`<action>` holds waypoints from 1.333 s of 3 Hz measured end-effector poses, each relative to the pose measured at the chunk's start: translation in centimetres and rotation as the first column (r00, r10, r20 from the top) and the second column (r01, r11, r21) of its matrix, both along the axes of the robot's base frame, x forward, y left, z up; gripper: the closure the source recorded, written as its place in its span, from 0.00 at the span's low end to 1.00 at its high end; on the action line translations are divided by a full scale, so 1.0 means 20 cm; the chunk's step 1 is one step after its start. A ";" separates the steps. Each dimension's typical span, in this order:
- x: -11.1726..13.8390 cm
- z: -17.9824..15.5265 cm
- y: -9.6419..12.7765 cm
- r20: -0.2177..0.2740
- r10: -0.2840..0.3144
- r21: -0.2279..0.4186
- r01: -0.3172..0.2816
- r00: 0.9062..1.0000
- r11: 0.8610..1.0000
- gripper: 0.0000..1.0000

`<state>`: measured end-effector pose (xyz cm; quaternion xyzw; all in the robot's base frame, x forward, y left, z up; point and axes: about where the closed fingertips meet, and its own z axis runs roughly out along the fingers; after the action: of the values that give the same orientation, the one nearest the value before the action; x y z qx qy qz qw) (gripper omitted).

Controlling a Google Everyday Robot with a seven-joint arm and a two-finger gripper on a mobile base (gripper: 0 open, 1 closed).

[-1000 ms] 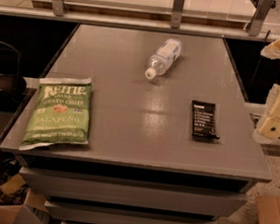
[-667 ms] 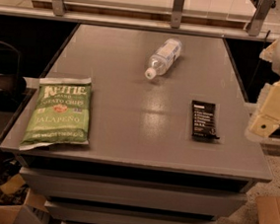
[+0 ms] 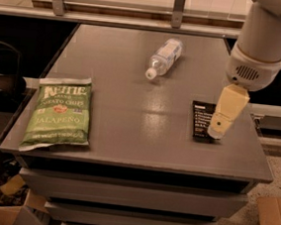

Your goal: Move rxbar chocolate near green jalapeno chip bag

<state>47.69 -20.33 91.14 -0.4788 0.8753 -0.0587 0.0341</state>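
The rxbar chocolate (image 3: 202,121), a small flat black wrapper with white text, lies near the table's right front. The green jalapeno chip bag (image 3: 59,112) lies flat at the left front of the grey table (image 3: 128,133), far from the bar. My gripper (image 3: 221,125) hangs from the white arm at the upper right and sits directly over the bar's right part, hiding some of it.
A clear plastic water bottle (image 3: 164,57) lies on its side at the table's back middle. A rail with metal posts (image 3: 179,7) runs behind the table. Cardboard boxes (image 3: 274,222) sit on the floor at the right and lower left.
The arm has swung in from the right edge of view, leftward and over the table, bringing the gripper above the rxbar chocolate. The bar, bag and bottle have not moved.
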 end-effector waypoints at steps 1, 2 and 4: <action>0.06 -0.14 -0.01 -0.044 -0.178 -0.026 0.177 0.983 0.984 0.00; 0.09 -0.25 -0.04 -0.066 -0.355 -0.030 0.353 0.933 0.935 0.00; 0.13 -0.37 0.02 -0.045 -0.646 -0.019 0.646 0.762 0.763 0.00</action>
<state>50.31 -19.97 83.74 -0.1498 0.9871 -0.0559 -0.0102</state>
